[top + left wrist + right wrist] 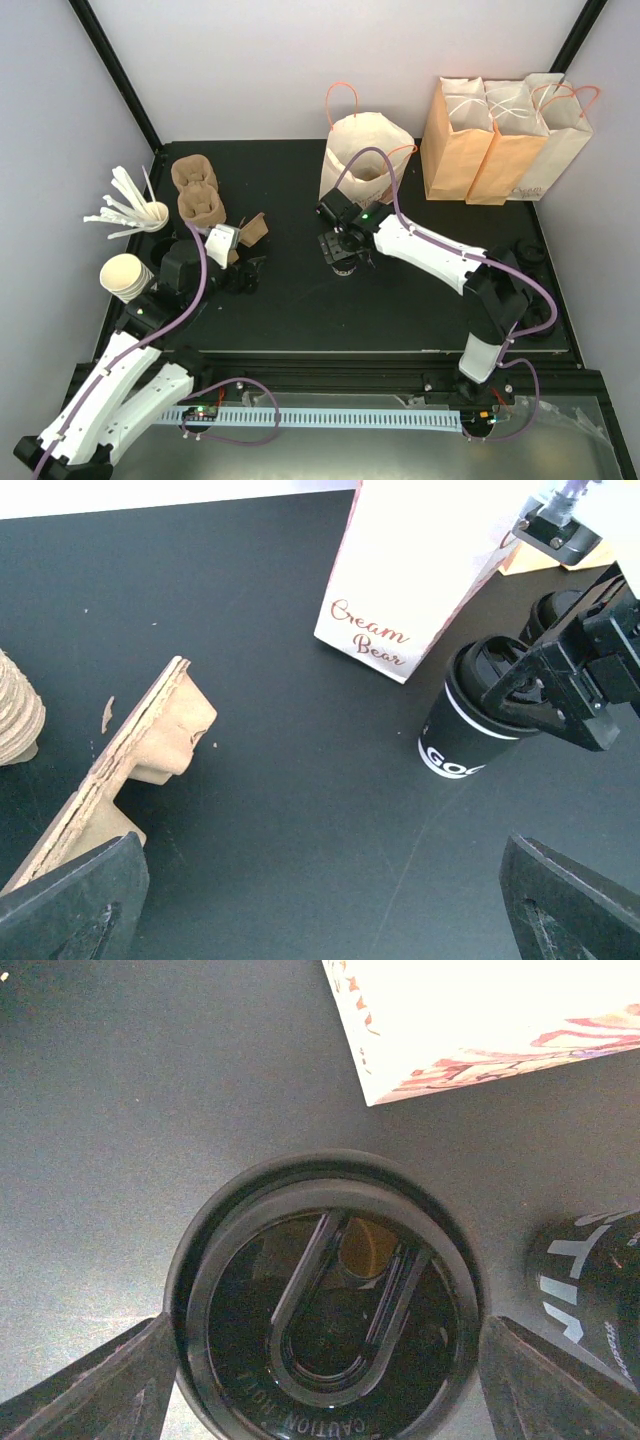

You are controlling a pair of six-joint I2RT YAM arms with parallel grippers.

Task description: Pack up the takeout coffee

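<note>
L side: left gripper [325, 910] is held wide open, nothing in it, above the table [250, 600] by a cardboard tray [150, 740]. Centre: coffee cup [455, 735] is stood upright just in front of the white bag [400, 570], straddled at lid level by the right gripper [330, 1380]. Jaws apart; contact w/ the rim can't be told. Risk: lid popped or cup tipped if squeezed that high. Second cup [590, 1290], just beside on the R, could be clipped.

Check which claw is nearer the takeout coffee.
Right. The right claw straddles the takeout coffee, one finger on each side of its lid. The left claw hangs open well off to its left, by the cardboard carrier.
</note>
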